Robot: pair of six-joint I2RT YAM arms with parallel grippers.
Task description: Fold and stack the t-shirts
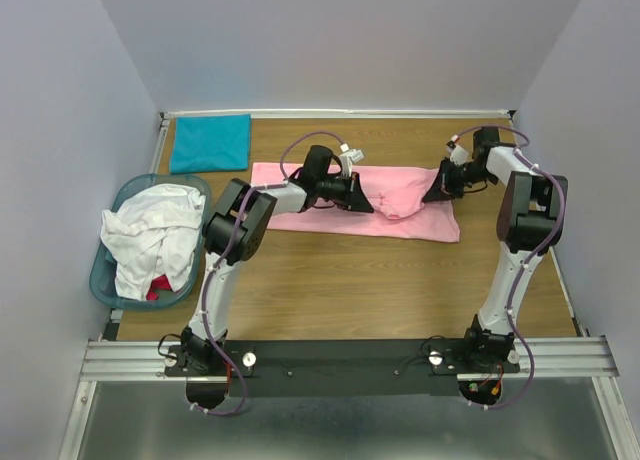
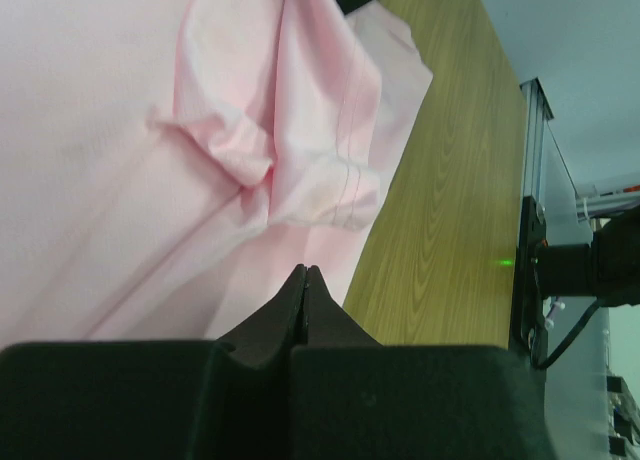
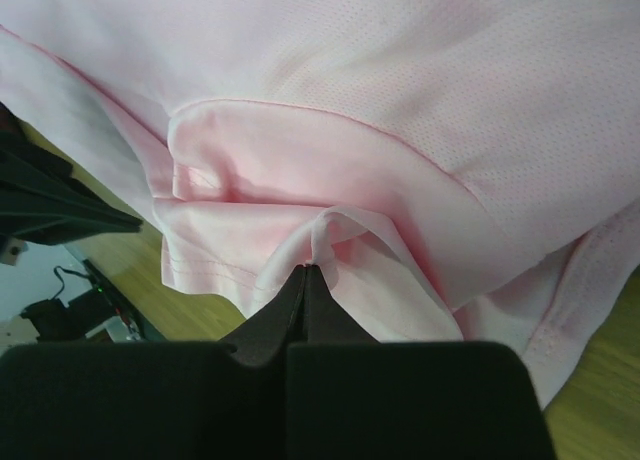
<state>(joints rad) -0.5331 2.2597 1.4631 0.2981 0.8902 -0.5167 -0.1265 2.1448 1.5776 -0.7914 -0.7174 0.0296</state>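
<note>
Centrally bunched, lengthwise-folded pink t-shirt (image 1: pixel 415 220)

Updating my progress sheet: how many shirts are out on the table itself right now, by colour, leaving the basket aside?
pink t-shirt: 1
teal t-shirt: 1
Total: 2
The white heap in the basket is too bunched to count its pieces.

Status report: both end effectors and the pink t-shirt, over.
Left end effector shut, tips at pink t-shirt, grip unclear. Right end effector shut on a fold of it. Nothing blocking.
</note>
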